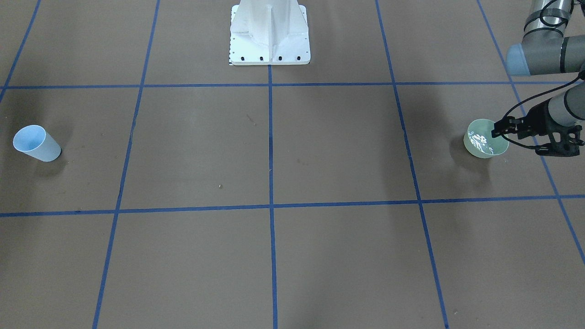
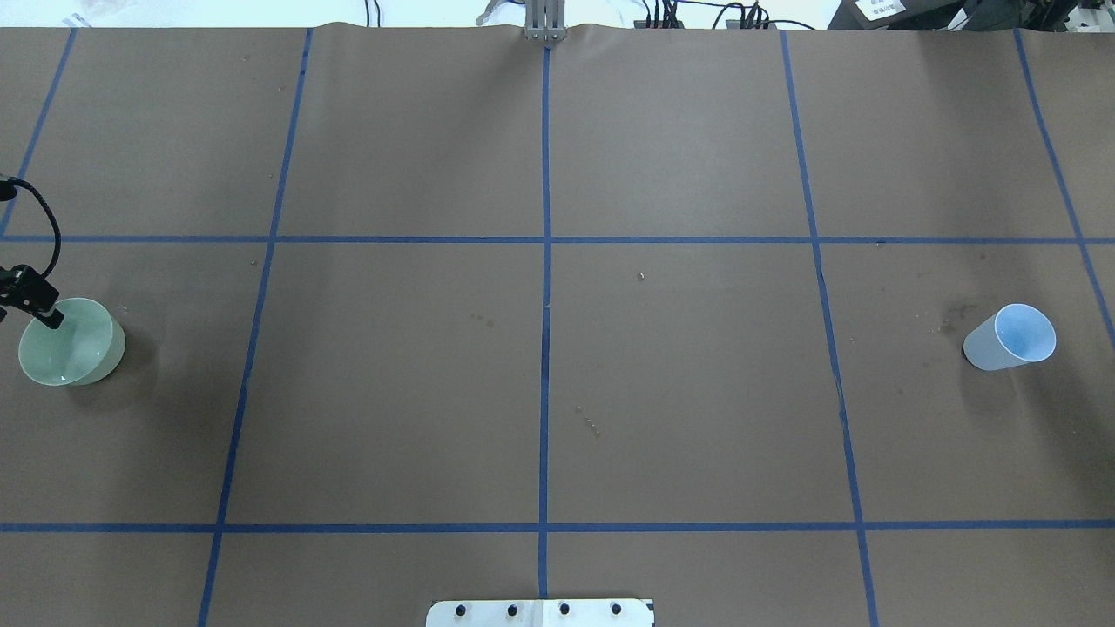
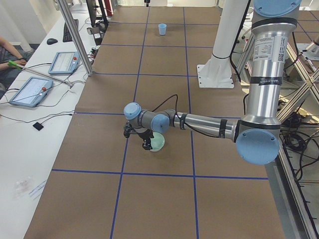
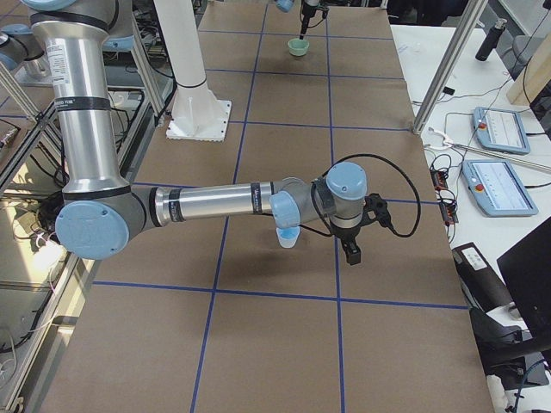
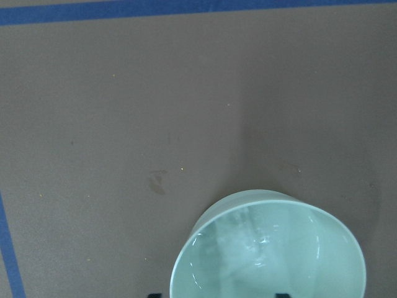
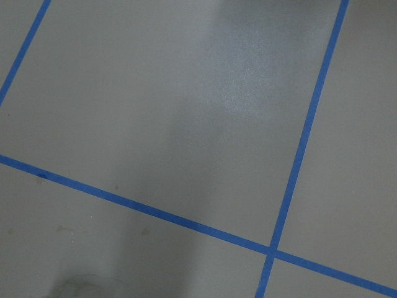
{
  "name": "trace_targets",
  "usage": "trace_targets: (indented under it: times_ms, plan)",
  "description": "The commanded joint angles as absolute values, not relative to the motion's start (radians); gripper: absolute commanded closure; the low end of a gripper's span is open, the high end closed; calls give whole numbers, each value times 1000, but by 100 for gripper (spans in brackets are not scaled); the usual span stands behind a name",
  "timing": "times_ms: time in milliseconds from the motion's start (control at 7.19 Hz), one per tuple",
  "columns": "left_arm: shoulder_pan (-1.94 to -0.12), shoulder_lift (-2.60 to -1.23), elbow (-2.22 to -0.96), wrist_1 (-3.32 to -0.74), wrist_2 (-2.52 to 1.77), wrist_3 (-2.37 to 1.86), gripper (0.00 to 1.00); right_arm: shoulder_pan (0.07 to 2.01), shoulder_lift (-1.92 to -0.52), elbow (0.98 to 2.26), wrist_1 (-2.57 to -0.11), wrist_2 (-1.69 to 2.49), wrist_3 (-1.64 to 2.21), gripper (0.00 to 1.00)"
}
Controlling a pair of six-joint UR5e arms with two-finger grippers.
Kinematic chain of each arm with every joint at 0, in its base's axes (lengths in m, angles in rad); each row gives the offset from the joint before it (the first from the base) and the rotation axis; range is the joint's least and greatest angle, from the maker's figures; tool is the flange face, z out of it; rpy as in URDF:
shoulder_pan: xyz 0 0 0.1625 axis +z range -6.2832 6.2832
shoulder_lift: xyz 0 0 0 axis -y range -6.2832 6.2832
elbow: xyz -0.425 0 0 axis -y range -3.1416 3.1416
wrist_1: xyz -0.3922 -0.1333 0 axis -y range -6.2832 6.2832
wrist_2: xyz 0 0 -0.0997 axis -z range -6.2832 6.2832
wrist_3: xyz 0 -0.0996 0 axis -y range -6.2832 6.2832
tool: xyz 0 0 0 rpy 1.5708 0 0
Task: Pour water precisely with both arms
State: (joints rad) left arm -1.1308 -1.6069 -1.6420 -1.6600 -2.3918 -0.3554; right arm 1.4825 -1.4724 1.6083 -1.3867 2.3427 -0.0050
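Observation:
A pale green bowl [image 1: 480, 146] stands at the table's left end and glints with water; it also shows in the overhead view [image 2: 74, 348] and the left wrist view [image 5: 273, 254]. My left gripper [image 1: 500, 132] hovers at the bowl's rim [image 2: 48, 313]. Its two fingertips [image 5: 282, 295] show far apart at the wrist view's bottom edge, so it is open and empty. A light blue cup [image 2: 1010, 338] stands at the table's right end [image 1: 36, 143]. My right gripper [image 4: 351, 249] shows in the exterior right view, beside the cup [image 4: 288, 237]. I cannot tell whether it is open or shut.
The brown table [image 2: 540, 374] carries a blue tape grid. The white pedestal [image 1: 269, 36] stands at the robot's edge, mid-table. Side tables with tablets [image 3: 30, 89] flank the operators' side. The right wrist view shows only table surface and tape.

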Motion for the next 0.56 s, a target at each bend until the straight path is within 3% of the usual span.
trace_targets:
  times_ms: [0, 139, 417]
  plan:
    - [-1190, -1614, -1710, -1657, -2363, -339, 7, 1486, -1473, 1658, -1465, 2341, -17, 1]
    - [-1277, -1627, -1707, -1646, -2359, -201, 1, 1485, -1473, 1658, -1466, 2341, -18, 1]
    - [-1424, -1625, -1657, -1641, -2359, -45, 1, 1502, -1471, 1660, -1534, 2323, -18, 1]
